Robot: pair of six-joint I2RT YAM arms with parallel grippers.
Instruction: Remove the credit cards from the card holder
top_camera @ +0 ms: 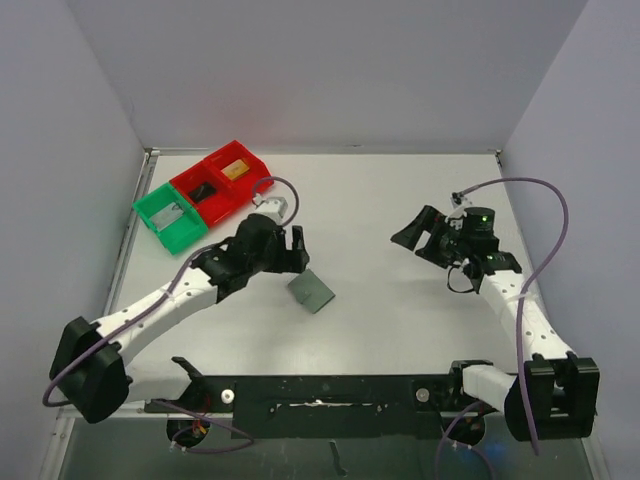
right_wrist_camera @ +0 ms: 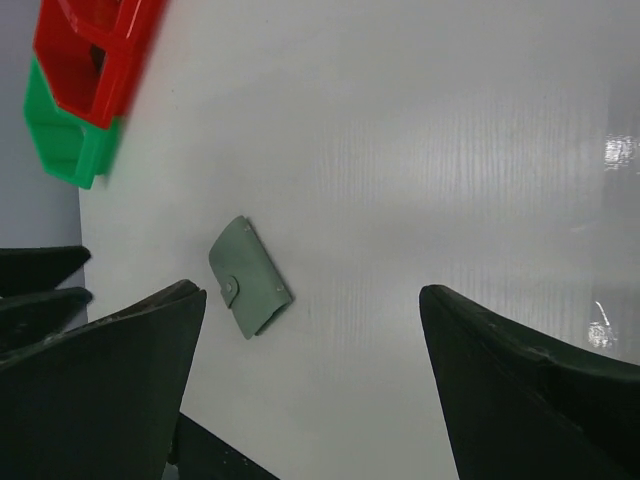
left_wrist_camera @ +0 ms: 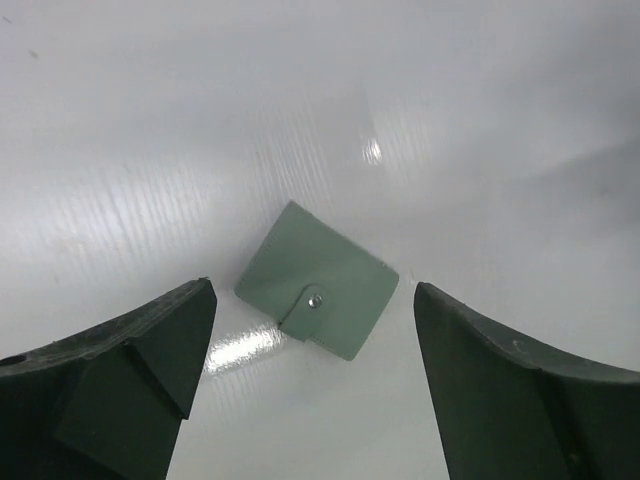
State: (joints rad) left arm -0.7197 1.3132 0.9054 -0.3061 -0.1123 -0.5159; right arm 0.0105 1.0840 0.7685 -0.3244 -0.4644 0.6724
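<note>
Field notes, left to right.

- Beyond the left pincer [top_camera: 288, 250] and off to its left: a green bin [top_camera: 150, 212] and two red bins [top_camera: 216, 160] in a row. Each seemed to hold one of the credit cards: a silver-grey card [top_camera: 170, 213] in the green, a black card [top_camera: 203, 190] in the nearer red, a gold card [top_camera: 237, 169] in the farther red. I judged those as taken out.
- Left pincer stood wide open and held nothing, nor touched anything I could see. It hovered over the table [top_camera: 400, 320].
- Card holder [left_wrist_camera: 318, 292] lay flat on the table just ahead of that pincer and below it, in line with the gap between its two fingers but apart from both. Its snap tab [left_wrist_camera: 313, 301] looked fastened over the edge. No card showed from it, and whether any was left inside I could not tell. If so, opening and pulling them remained.
- Right pincer [top_camera: 412, 232] was well apart to the holder's right, also spread wide and empty, and faced toward it.
</note>
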